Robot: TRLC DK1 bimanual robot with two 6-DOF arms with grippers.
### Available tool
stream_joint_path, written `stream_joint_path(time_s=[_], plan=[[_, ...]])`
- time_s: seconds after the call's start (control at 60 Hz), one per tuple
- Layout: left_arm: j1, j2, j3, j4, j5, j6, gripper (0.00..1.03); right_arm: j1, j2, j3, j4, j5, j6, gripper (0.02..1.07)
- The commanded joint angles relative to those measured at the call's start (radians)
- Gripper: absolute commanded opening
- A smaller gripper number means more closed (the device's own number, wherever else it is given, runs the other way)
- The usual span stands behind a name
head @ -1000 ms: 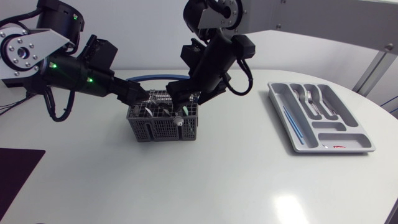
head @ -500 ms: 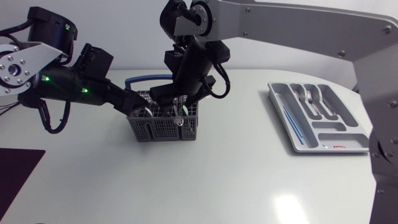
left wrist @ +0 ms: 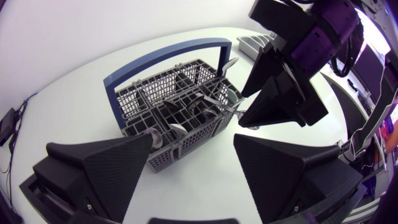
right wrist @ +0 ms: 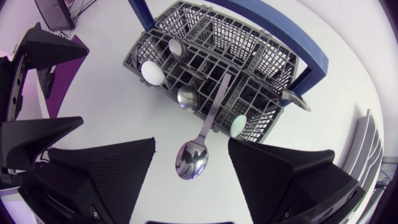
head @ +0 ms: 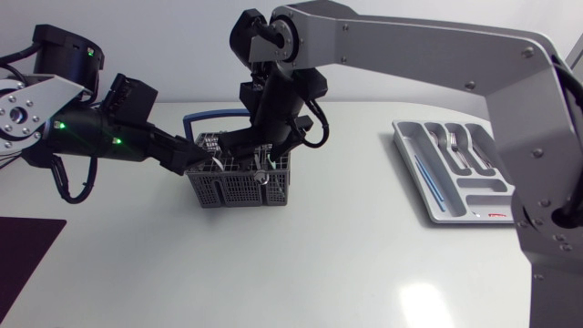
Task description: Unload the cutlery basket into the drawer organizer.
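The grey mesh cutlery basket (head: 239, 182) with a blue handle (head: 219, 116) stands left of the table's middle, holding several pieces of cutlery. My right gripper (head: 260, 155) hangs over it. In the right wrist view this gripper (right wrist: 191, 149) is open, and an upright spoon (right wrist: 191, 160) rises from the basket (right wrist: 211, 56) between its fingers without touching them. My left gripper (head: 200, 157) is open at the basket's left end. In the left wrist view it (left wrist: 194, 143) faces the basket (left wrist: 174, 106), with the right gripper's fingers (left wrist: 273, 93) just beyond. The grey drawer organizer (head: 537, 205) lies at the far right.
The organizer holds forks (head: 455, 146) in a middle slot, a thin blue stick (head: 428, 178) along its left slot and a small red item (head: 496, 215) in front. A dark purple mat (head: 27, 255) lies at the table's near left edge.
My right gripper has shifted left over the basket and lowered around the spoon, its fingers drawing a little closer. The left gripper has backed slightly leftward along the basket.
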Motion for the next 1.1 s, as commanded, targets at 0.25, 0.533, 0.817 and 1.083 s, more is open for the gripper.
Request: stream_joint_path(time_s=[0.25,0.533,0.817,1.083], plan=[[0.011,-0.018,-0.036,0.014,0.024,0.029,0.91,0.022,0.037,0.025,0.012,0.051,0.029,0.47],[0.011,-0.02,-0.046,0.023,0.029,0.029,0.91,0.025,0.065,0.051,0.019,0.097,0.031,0.44],[0.011,-0.023,-0.051,0.026,0.029,0.032,0.91,0.019,0.103,0.089,0.0,0.117,0.035,0.44],[0.009,-0.023,-0.057,0.029,0.03,0.033,0.91,0.017,0.122,0.077,-0.002,0.138,0.041,0.44]])
